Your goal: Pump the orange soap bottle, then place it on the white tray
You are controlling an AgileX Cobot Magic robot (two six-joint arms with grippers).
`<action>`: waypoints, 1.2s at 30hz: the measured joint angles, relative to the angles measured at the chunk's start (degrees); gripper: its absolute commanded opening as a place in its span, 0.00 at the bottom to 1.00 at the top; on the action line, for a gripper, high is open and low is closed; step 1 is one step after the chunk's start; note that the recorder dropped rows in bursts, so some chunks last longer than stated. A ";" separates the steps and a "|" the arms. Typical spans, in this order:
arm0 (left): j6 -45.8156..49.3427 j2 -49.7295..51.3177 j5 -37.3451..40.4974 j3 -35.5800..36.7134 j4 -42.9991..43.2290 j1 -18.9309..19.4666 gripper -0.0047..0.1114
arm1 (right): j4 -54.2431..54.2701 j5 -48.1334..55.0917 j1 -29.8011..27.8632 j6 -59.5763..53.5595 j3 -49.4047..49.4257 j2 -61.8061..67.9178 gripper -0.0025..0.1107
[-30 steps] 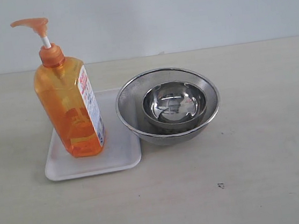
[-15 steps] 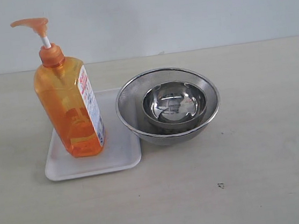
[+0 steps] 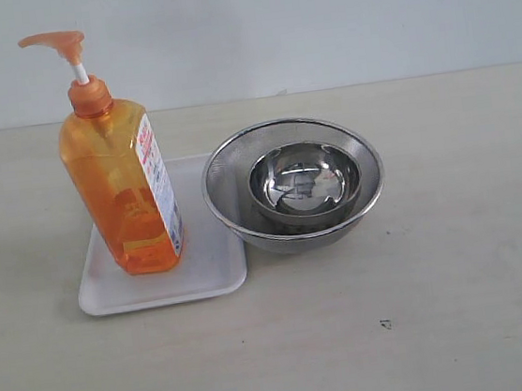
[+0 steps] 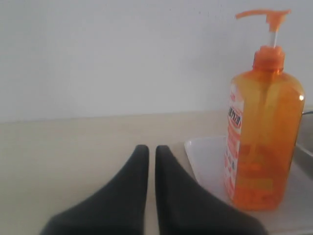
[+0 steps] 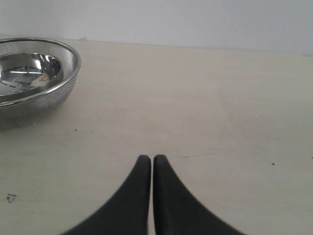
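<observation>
Nothing in the exterior view has shifted since a second ago: the tall translucent orange plastic soap bottle (image 3: 124,192) with its orange pump head stands upright on the flat white rectangular tray (image 3: 210,258), a little towards the tray's left edge, its label facing the right edge. The round steel mesh strainer bowl (image 3: 230,171) sits just beside the tray's right edge on the pale table (image 3: 440,279), with a smaller polished steel bowl (image 3: 304,186) nested inside it. The left gripper (image 4: 148,148) hangs well above the table near the tray, its dark jaws drawn together with only a thin slit between them, empty. The right gripper (image 5: 148,157) is closed on nothing, well apart from the strainer.
</observation>
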 measured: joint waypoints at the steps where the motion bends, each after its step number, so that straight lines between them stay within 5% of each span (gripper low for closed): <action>1: 0.31 0.00 0.19 0.65 -0.23 0.00 0.08 | 0.00 0.00 0.00 0.00 0.00 0.00 0.02; 36: 4.82 0.00 6.73 2.16 -6.85 0.00 0.08 | 0.00 0.00 0.00 0.00 0.00 0.00 0.02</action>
